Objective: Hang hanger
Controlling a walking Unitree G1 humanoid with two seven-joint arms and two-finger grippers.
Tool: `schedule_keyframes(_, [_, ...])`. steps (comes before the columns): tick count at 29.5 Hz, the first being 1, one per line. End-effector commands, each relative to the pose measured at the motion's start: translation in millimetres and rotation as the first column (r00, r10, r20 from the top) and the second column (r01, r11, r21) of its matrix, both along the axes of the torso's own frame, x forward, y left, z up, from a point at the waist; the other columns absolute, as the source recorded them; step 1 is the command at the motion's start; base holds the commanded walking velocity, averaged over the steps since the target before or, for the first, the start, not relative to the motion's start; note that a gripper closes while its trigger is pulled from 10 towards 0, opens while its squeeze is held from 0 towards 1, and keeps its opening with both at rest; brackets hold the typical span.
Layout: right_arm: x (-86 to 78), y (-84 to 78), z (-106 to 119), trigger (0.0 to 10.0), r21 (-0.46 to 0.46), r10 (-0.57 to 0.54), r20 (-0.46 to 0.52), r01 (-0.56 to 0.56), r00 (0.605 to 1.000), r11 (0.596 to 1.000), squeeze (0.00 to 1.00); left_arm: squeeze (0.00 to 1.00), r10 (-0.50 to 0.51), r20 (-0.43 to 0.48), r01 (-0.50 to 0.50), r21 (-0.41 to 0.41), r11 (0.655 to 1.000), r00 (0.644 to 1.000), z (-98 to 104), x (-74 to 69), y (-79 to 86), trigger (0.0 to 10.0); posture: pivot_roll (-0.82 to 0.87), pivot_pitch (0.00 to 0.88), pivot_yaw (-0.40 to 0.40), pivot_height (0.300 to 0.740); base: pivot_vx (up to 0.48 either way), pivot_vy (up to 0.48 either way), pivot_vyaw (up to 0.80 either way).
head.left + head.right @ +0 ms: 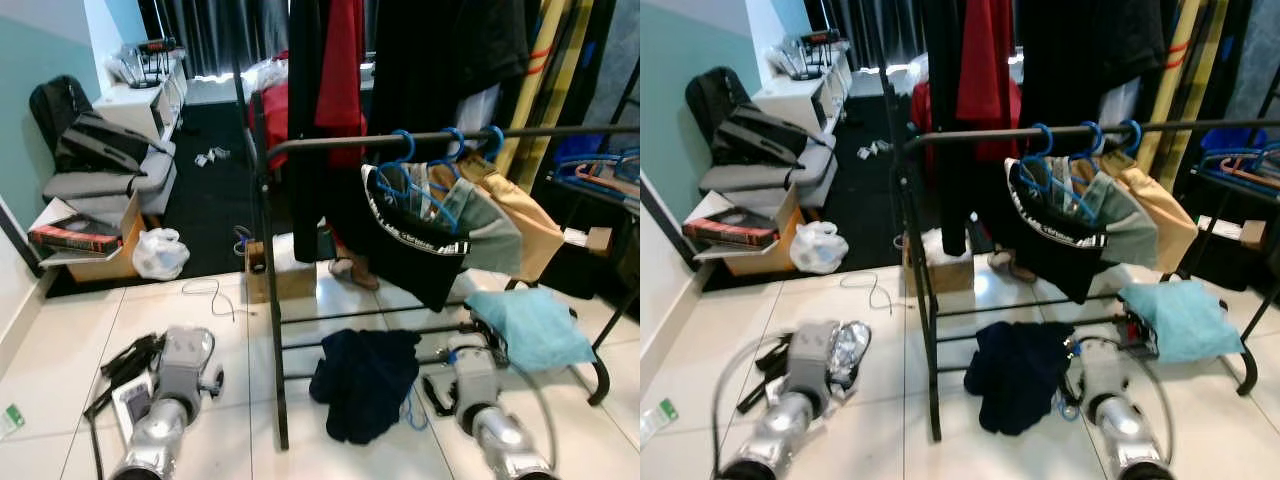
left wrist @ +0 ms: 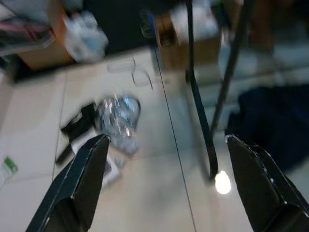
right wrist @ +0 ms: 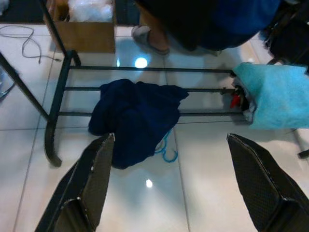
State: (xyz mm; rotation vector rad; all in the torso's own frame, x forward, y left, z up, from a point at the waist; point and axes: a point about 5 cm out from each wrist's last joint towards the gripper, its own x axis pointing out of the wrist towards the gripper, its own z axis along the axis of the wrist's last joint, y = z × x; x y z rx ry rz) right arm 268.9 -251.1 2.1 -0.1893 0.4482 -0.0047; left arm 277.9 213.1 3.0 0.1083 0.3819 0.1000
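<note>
tiled floor (image 1: 60,370): navy garment (image 3: 135,118) with blue hanger (image 3: 166,152); left gripper (image 2: 164,183), right gripper (image 3: 169,183) wide open, empty.

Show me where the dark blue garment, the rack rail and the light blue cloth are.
dark blue garment (image 3: 137,113), right wrist view, middle of the heap
rack rail (image 1: 330,143), left eye view, bare bar
light blue cloth (image 3: 275,96), right wrist view, centre

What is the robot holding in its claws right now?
Nothing. The left claw and right claw are both open and empty, above the white tiled floor. The dark navy garment lies there unheld.
</note>
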Motion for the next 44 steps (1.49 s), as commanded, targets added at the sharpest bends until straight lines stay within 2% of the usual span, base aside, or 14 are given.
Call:
schedule_keyframes(1, [-14.2, 1.4, -7, 10.0, 0.045, -0.007, 0.037, 0.005, 0.999, 0.999, 0.00, 0.00, 0.043, -0.026, -0.043, -0.028, 0.999, 0.999, -14, -19.9, 10.3, 10.0, -0.01, 0.000, 0.016, 0.740, 0.000, 0.000, 0.00])
schedule_keyframes(9, [-26.8, 2.4, -15, 10.0, 0.120, -0.017, 0.054, 0.011, 0.998, 0.993, 0.00, 0.00, 0.040, -0.021, -0.042, -0.109, 0.993, 0.999, -23, -35.0, 18.2, 10.0, -0.02, 0.000, 0.028, 0.740, 0.000, 0.000, 0.00])
schedule_keyframes(11, [-34.4, 1.2, -21, 10.0, 0.214, -0.051, 0.032, 0.043, 0.998, 0.976, 0.00, 0.00, 0.026, -0.030, -0.029, -0.139, 0.990, 0.999, -27, -43.5, 19.4, 10.0, -0.02, 0.000, 0.032, 0.740, 0.000, 0.000, 0.00])
schedule_keyframes(19, [-48.0, 1.3, -30, 10.0, 0.276, -0.056, -0.005, 0.056, 0.998, 0.960, 0.00, 0.00, 0.018, -0.048, -0.025, -0.145, 0.989, 0.999, -34, -58.1, 21.3, 10.0, -0.02, 0.000, 0.023, 0.740, 0.000, 0.000, 0.00])
schedule_keyframes(21, [-79.9, 3.3, -47, 10.0, 0.314, -0.053, -0.061, 0.070, 0.997, 0.947, 0.00, 0.00, 0.021, -0.074, -0.032, -0.152, 0.988, 0.997, -48, -91.7, 25.0, 10.0, 0.00, 0.000, 0.001, 0.740, 0.000, 0.000, 0.00])
schedule_keyframes(22, [-79.9, 3.3, -47, 10.0, 0.314, -0.053, -0.061, 0.070, 0.997, 0.947, 0.00, 0.00, 0.021, -0.074, -0.032, -0.152, 0.988, 0.997, -48, -91.7, 25.0, 10.0, 0.00, 0.000, 0.001, 0.740, 0.000, 0.000, 0.00])
schedule_keyframes(23, [-98.6, 4.4, -55, 10.0, 0.331, -0.055, -0.087, 0.081, 0.995, 0.940, 0.00, 0.00, 0.021, -0.086, -0.034, -0.157, 0.987, 0.996, -54, -111.1, 26.2, 10.0, 0.00, 0.000, -0.003, 0.740, 0.000, 0.000, 0.00])
schedule_keyframes(24, [-98.6, 4.4, -55, 10.0, 0.331, -0.055, -0.087, 0.081, 0.995, 0.940, 0.00, 0.00, 0.021, -0.086, -0.034, -0.157, 0.987, 0.996, -54, -111.1, 26.2, 10.0, 0.00, 0.000, -0.003, 0.740, 0.000, 0.000, 0.00])
schedule_keyframes(25, [-113.4, 5.8, -61, 10.0, 0.342, -0.048, -0.107, 0.082, 0.993, 0.936, 0.00, 0.00, 0.017, -0.091, -0.032, -0.161, 0.986, 0.996, -58, -126.3, 26.4, 10.0, 0.00, 0.000, -0.002, 0.740, 0.000, 0.000, 0.00])
schedule_keyframes(28, [-127.9, 6.7, -66, 10.0, 0.349, -0.038, -0.127, 0.081, 0.991, 0.934, 0.00, 0.00, 0.021, -0.099, -0.038, -0.170, 0.985, 0.995, -61, -141.4, 25.9, 10.0, -0.01, 0.000, 0.002, 0.740, 0.000, 0.000, 0.00])
schedule_keyframes(30, [-160.0, 8.9, -78, 10.0, 0.384, -0.039, -0.201, 0.115, 0.979, 0.916, 0.00, 0.00, 0.002, -0.132, -0.031, -0.213, 0.977, 0.991, -69, -169.7, 17.1, 10.0, 0.01, 0.000, 0.001, 0.740, 0.000, 0.000, 0.00])
schedule_keyframes(32, [-173.9, 10.5, -82, 10.0, 0.405, -0.048, -0.236, 0.143, 0.971, 0.903, 0.00, 0.00, -0.001, -0.145, -0.033, -0.237, 0.971, 0.989, -71, -180.1, 11.3, 10.0, 0.01, 0.000, 0.000, 0.740, 0.000, 0.000, 0.00])
schedule_keyframes(39, [-151.3, 12.6, -71, 10.0, 0.416, -0.022, -0.149, 0.082, 0.989, 0.906, 0.00, 0.00, -0.028, -0.060, 0.015, -0.204, 0.979, 0.998, -55, -160.1, 7.0, 10.0, 0.02, 0.000, -0.029, 0.740, 0.000, 0.000, 0.00])
schedule_keyframes(44, [-112.3, 18.0, -57, 10.0, 0.393, -0.029, -0.069, 0.054, 0.997, 0.918, 0.00, 0.00, 0.000, -0.039, -0.007, -0.181, 0.983, 0.999, -52, -129.9, 11.3, 10.0, 0.01, 0.000, -0.008, 0.740, 0.000, 0.000, 0.00])
